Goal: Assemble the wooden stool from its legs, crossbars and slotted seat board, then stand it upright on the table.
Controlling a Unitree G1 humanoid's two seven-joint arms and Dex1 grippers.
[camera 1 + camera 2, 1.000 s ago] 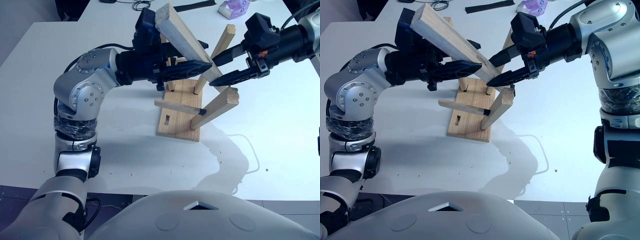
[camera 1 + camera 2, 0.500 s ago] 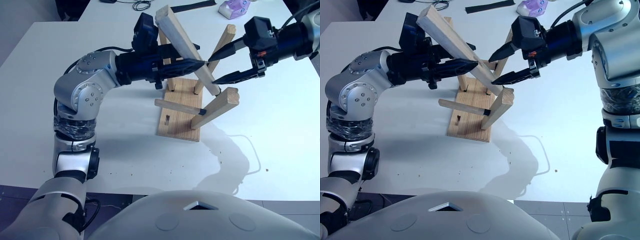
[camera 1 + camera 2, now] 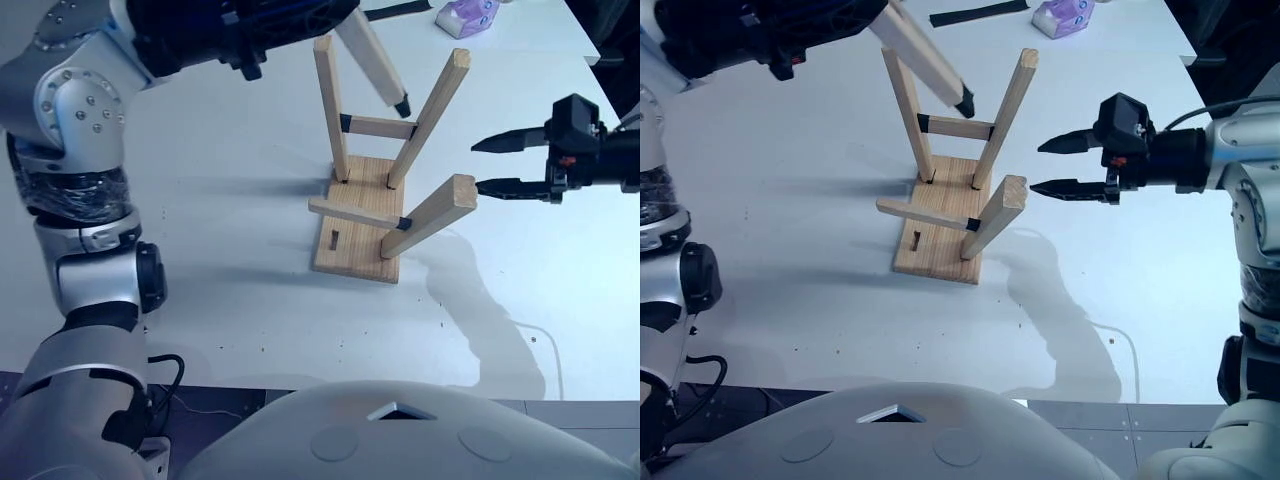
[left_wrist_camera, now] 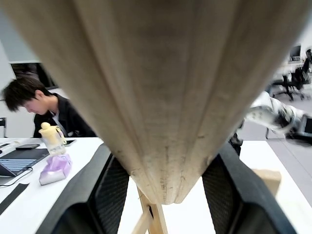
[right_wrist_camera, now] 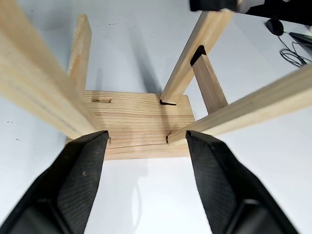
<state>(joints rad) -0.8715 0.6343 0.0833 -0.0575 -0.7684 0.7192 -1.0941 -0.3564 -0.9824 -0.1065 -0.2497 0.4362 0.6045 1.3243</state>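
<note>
Left gripper (image 3: 320, 14) is clenched on the loose leg (image 3: 372, 60); right gripper (image 3: 478, 166) is released. Line the leg's tip over the empty slot (image 3: 335, 238), then push straight down.

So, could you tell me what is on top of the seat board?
On the seat board three legs stand in slots; a crossbar joins the far two, another juts from the near one. One slot is empty. Its underside, against the table, is hidden.
</note>
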